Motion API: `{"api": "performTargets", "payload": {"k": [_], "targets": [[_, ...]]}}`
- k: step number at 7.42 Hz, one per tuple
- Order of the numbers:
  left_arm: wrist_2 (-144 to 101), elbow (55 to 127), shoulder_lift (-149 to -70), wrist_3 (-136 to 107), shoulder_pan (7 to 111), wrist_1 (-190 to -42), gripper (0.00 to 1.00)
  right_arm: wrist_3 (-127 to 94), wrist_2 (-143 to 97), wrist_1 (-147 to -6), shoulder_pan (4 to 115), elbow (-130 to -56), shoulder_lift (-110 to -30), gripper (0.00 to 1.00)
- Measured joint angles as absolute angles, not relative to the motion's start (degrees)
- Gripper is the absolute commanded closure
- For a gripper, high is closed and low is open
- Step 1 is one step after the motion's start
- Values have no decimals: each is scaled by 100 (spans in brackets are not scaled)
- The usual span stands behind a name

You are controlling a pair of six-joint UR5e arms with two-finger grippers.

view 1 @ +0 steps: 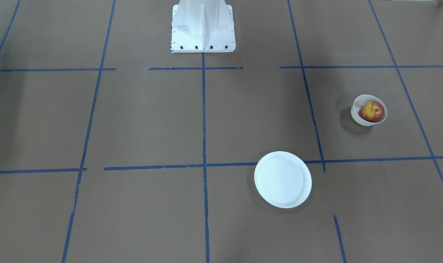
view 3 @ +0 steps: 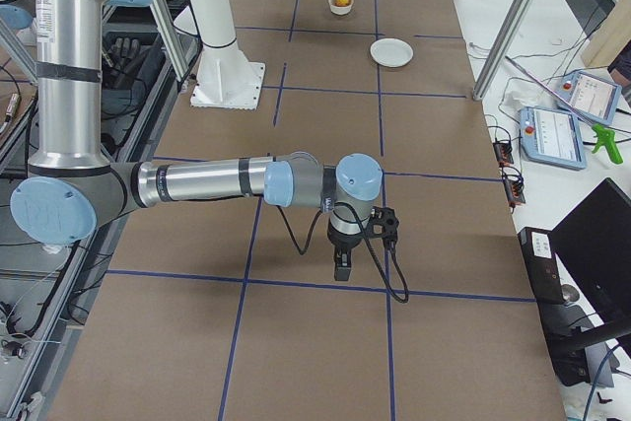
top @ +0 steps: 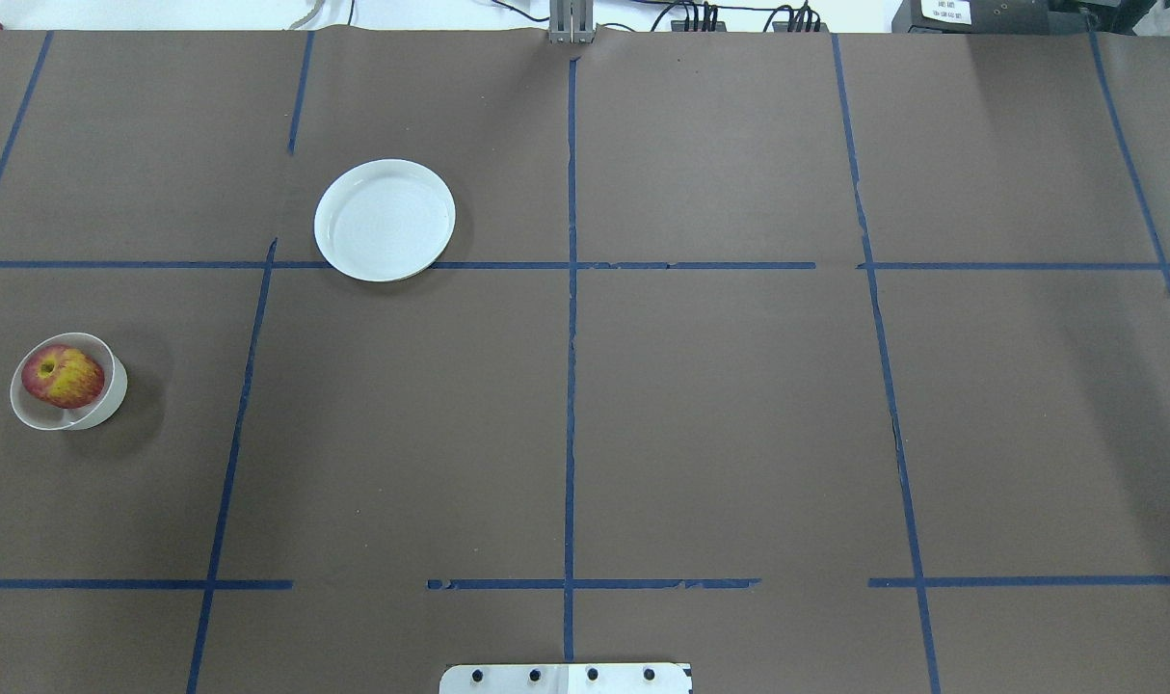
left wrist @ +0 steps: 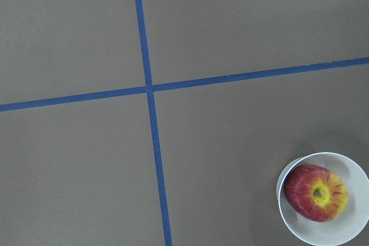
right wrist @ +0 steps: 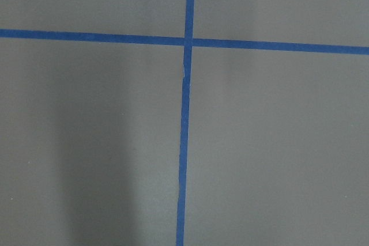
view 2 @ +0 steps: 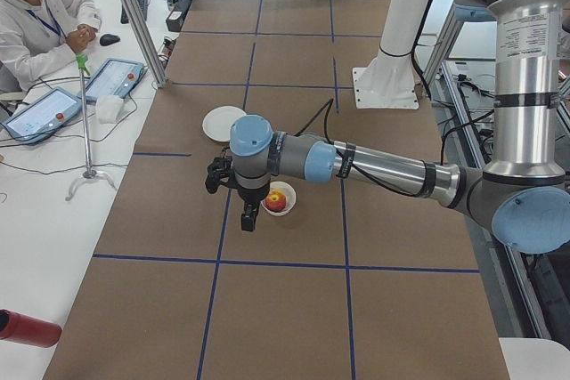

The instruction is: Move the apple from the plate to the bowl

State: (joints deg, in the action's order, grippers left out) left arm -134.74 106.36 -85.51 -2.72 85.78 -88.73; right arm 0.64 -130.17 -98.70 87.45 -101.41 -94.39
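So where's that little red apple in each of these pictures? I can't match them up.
Front-facing: apple at right, in the bowl.
Overhead: apple far left, mid-height.
Exterior left: apple near the centre.
Exterior right: apple top centre, far off.
Left wrist: apple bottom right corner.
Right wrist: not in it.
Landmark: the empty white plate, seen in all four exterior views.

The apple [view 1: 372, 111] sits in the bowl [view 1: 357, 117] at three o'clock on the bench [view 1: 152, 120]; the plate [view 1: 282, 179] lies at five o'clock, well apart.
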Motion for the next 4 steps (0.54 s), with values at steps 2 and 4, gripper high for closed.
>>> {"api": "performTargets", "payload": {"k": [2, 4], "targets": [[-13507, 10657, -8554, -278, 8578, -8876, 0, 63, -13017, -9870, 8745, -10138, -9439, 0], [-13515, 10665, -8544, -293, 8578, -8871, 0, 64, -13017, -9870, 8745, -10139, -9439, 0]]}}
